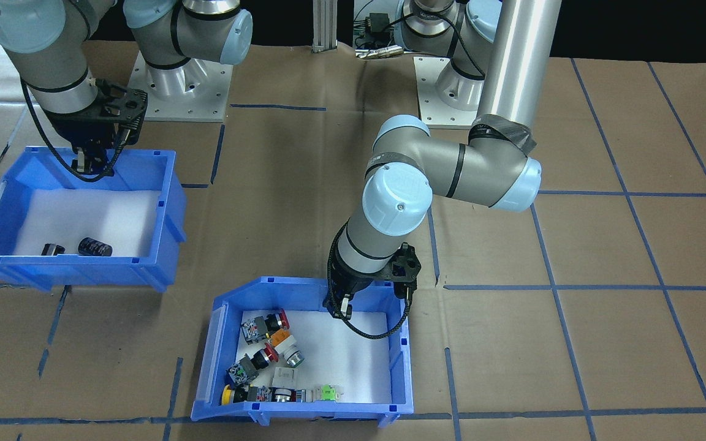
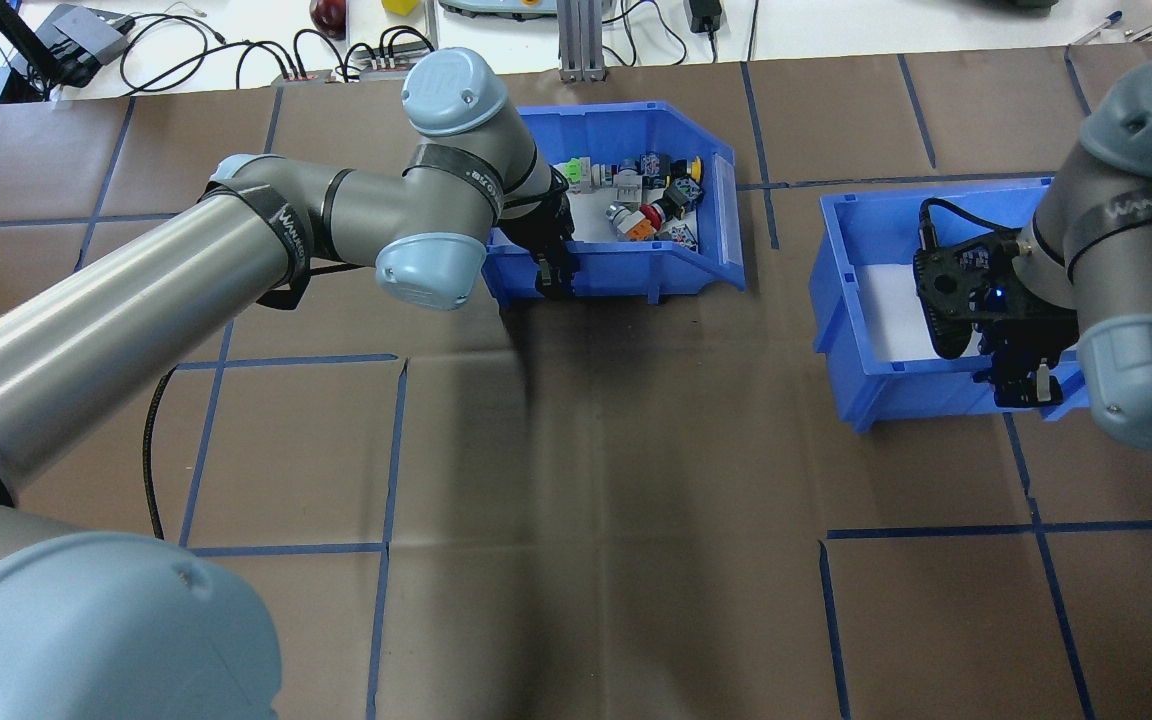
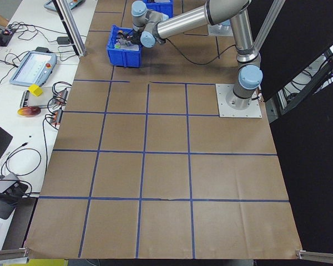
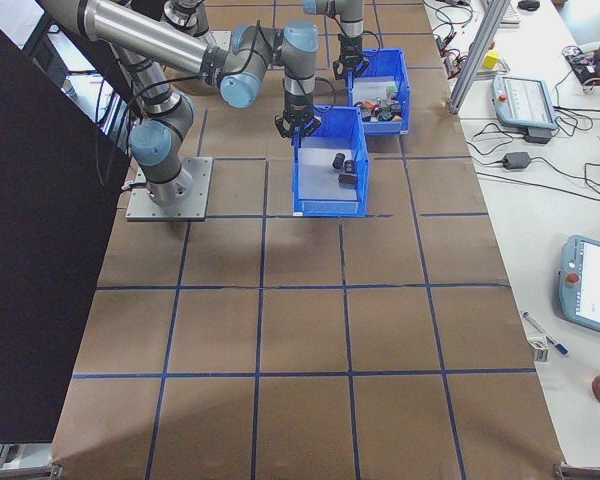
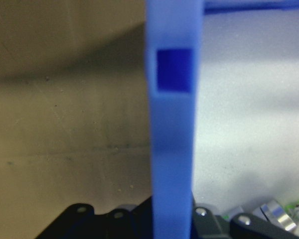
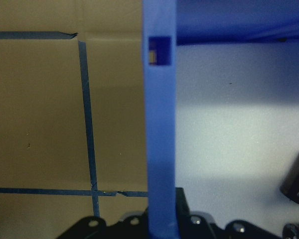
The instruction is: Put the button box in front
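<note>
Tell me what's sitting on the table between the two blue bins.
Nothing: between the button box and the other blue bin, the overhead view shows only bare brown paper with blue tape lines.

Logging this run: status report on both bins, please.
Left tool clamped on button box wall. Right tool clamped on second bin. Nothing in the way.

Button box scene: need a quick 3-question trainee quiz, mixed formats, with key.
1. True or false: the left gripper straddles the rear wall of the button box, one of its fingers on each side.
2. Multiple choice: the other blue bin holds A) colourful push-buttons, B) a few black parts, C) nothing.
3. Fill in: the right gripper sits at the wall of the ____ bin.

Key: 1 true; 2 B; 3 other blue.
</note>
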